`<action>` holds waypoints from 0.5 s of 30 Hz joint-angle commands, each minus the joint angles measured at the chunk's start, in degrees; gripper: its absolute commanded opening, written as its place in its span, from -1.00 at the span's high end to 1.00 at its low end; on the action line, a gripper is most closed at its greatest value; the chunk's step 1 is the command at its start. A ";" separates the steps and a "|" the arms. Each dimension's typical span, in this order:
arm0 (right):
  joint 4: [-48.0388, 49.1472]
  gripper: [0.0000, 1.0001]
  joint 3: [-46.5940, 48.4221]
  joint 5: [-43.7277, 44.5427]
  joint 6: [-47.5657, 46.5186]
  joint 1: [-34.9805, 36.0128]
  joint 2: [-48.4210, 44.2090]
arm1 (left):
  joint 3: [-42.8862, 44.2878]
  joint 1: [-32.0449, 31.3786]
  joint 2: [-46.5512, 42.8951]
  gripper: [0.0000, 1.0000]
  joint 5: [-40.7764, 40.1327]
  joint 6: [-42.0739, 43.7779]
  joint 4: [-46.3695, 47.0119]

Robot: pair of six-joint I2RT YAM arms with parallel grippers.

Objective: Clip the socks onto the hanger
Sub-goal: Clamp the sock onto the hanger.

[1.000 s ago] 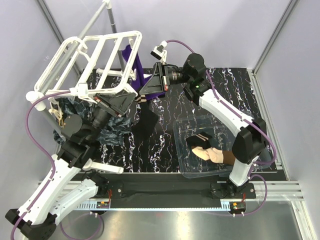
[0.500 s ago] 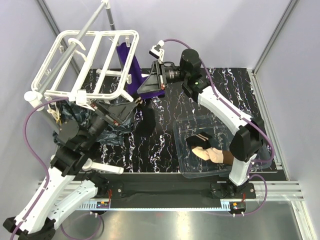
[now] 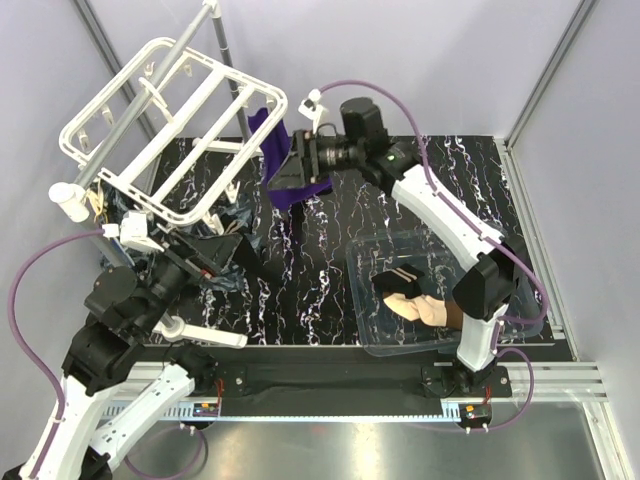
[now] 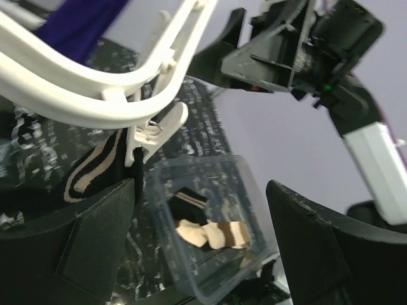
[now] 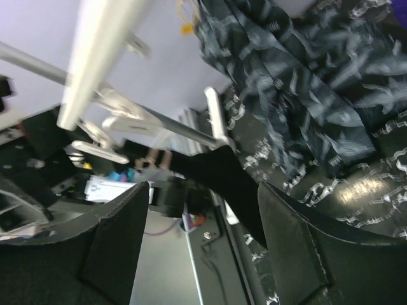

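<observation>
Both pincers let go. Our left gripper gapes wide with nothing in it. Our right gripper is also wide and empty. A second ago both were closed in on the dark sock. It now hangs alone from a clip on the edge rail of the hanger, which has swung left. We call it clipped. The remaining socks sit in the bin at the right near corner of the table.

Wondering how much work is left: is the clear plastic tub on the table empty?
No, the clear tub holds at least two socks, one dark and one peach with a brown cuff.
</observation>
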 commanded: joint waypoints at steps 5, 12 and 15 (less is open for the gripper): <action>1.90 -0.53 -7.53 11.21 -10.28 6.57 -4.49 | -0.20 -0.20 0.71 -0.88 -12.33 -0.91 -8.09; 12.07 -0.35 -13.51 9.57 -9.25 6.75 -5.02 | 0.59 -0.20 -0.78 -0.97 -21.56 -1.88 -9.86; 17.80 -0.43 -17.90 8.75 -8.27 7.80 -6.16 | 2.08 -0.29 -1.05 -0.93 -24.90 -2.06 -8.72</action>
